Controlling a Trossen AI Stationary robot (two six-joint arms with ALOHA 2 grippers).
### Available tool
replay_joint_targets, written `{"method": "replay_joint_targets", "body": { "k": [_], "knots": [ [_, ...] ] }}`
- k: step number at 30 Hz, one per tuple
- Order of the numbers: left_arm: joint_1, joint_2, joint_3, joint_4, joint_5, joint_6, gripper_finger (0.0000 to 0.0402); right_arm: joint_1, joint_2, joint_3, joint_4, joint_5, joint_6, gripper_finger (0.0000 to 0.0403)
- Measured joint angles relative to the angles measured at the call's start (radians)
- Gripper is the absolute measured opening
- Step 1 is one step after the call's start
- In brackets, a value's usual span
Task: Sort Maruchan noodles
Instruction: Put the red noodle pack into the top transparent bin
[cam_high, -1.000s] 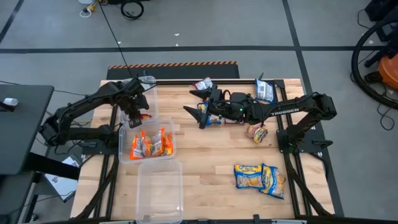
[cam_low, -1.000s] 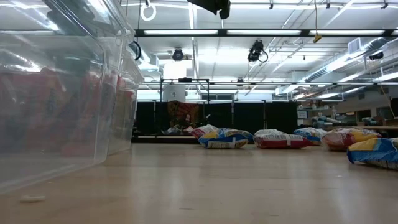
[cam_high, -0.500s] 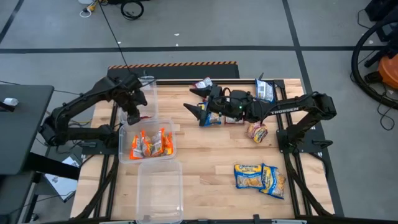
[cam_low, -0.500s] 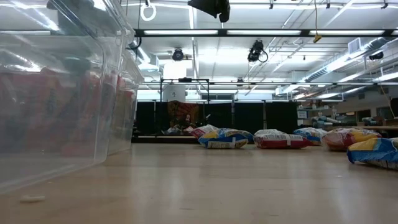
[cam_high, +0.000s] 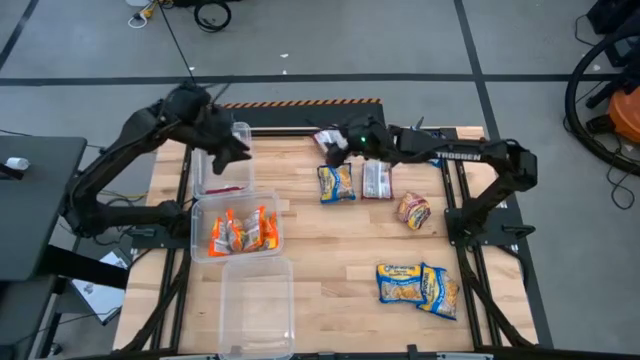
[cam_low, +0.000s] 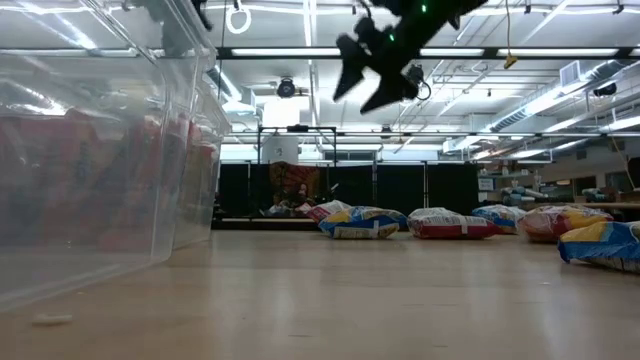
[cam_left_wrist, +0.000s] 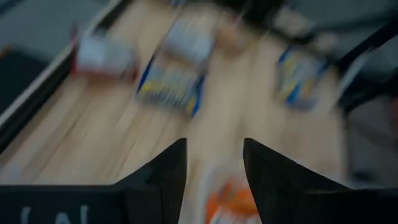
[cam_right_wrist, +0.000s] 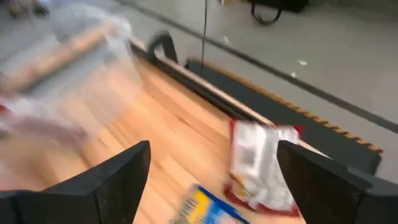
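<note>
Loose noodle packets (cam_high: 336, 182) lie upper-centre on counter (cam_high: 330, 250). Light, crinkly, slippery, brittle inside; best gripped across a short edge. Right pincer (cam_high: 335, 143) spread, empty, above them; left pincer (cam_high: 233, 150) parted, empty.

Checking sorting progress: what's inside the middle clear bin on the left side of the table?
The middle clear bin holds several orange noodle packets, leaning against one another. Whether any more lie beneath them cannot be seen.
</note>
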Motion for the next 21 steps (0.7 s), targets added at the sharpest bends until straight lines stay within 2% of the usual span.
{"method": "replay_joint_targets", "body": {
  "k": [3,6,8,11,15,21],
  "knots": [
    [-0.023,-0.024,0.0,0.142,0.073,-0.101,0.0162,-0.068,0.001,-0.067,0.003,-0.081,-0.032,0.0344],
    [-0.068,-0.05,0.0,0.249,0.083,-0.189,0.0162,-0.144,0.001,-0.129,0.011,-0.108,0.135,0.0329],
    [-0.105,-0.065,0.0,0.316,0.084,-0.226,0.0162,-0.196,0.002,-0.169,0.032,-0.141,0.184,0.0319],
    [-0.162,-0.069,0.0,0.415,0.065,-0.259,0.0162,-0.254,0.036,-0.181,0.056,-0.175,0.152,0.0307],
    [-0.225,-0.064,0.0,0.518,0.01,-0.284,0.0162,-0.303,0.138,-0.159,0.052,-0.292,0.073,0.0297],
    [-0.275,-0.064,0.0,0.537,-0.033,-0.301,0.0162,-0.331,0.257,-0.157,0.052,-0.362,-0.022,0.0295]
  ]
}}
